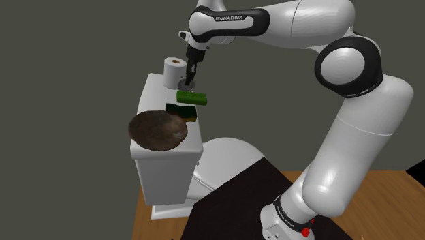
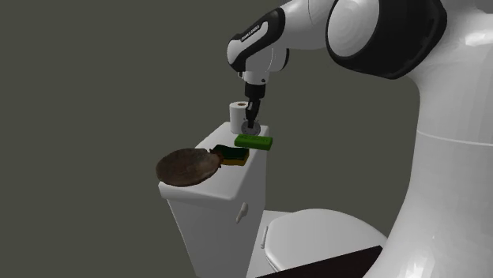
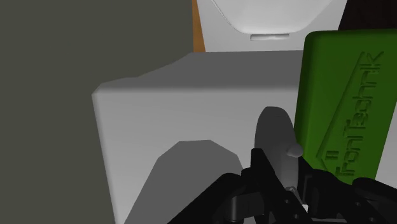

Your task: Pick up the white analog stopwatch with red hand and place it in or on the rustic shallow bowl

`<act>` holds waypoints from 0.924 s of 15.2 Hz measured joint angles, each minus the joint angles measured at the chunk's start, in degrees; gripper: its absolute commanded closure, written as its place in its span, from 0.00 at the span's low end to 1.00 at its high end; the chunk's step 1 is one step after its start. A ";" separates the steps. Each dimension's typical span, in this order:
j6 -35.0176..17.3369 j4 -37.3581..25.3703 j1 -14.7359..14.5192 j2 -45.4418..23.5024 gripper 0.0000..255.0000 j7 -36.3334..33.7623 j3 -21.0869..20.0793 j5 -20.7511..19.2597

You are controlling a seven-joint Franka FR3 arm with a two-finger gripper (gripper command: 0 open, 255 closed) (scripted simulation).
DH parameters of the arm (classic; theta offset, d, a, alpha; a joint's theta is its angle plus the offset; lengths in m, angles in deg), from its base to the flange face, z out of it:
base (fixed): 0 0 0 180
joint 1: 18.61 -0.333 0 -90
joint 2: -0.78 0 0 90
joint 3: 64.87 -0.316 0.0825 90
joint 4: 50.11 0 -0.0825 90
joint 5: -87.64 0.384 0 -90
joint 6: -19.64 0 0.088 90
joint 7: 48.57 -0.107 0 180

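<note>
The stopwatch [image 1: 185, 86] is a small grey-white disc over the far end of the white toilet tank lid [image 1: 154, 95], beside a paper roll. My black gripper [image 1: 186, 80] comes straight down onto it. In the wrist view the stopwatch [image 3: 275, 141] stands edge-on between the fingers, and the gripper [image 3: 284, 177] is shut on it. From the second exterior view the gripper [image 2: 250, 120] and the stopwatch [image 2: 250, 126] sit just above the lid. The brown shallow bowl [image 1: 158, 129] [image 2: 186, 166] rests on the lid's near end, overhanging its edge.
A green block [image 1: 192, 98] [image 2: 253, 141] [image 3: 343, 108] lies right beside the stopwatch. A green and yellow sponge [image 1: 182, 111] [image 2: 229, 152] sits between it and the bowl. A white paper roll [image 1: 174, 71] [image 2: 238, 113] stands at the far end. The toilet seat [image 1: 225, 160] is below.
</note>
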 measured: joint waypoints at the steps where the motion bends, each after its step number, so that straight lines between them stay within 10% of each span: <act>1: 0.00 0.00 0.00 0.00 1.00 0.00 0.00 0.00; 14: 6.72 -6.16 0.04 0.56 1.00 -0.40 0.04 -0.16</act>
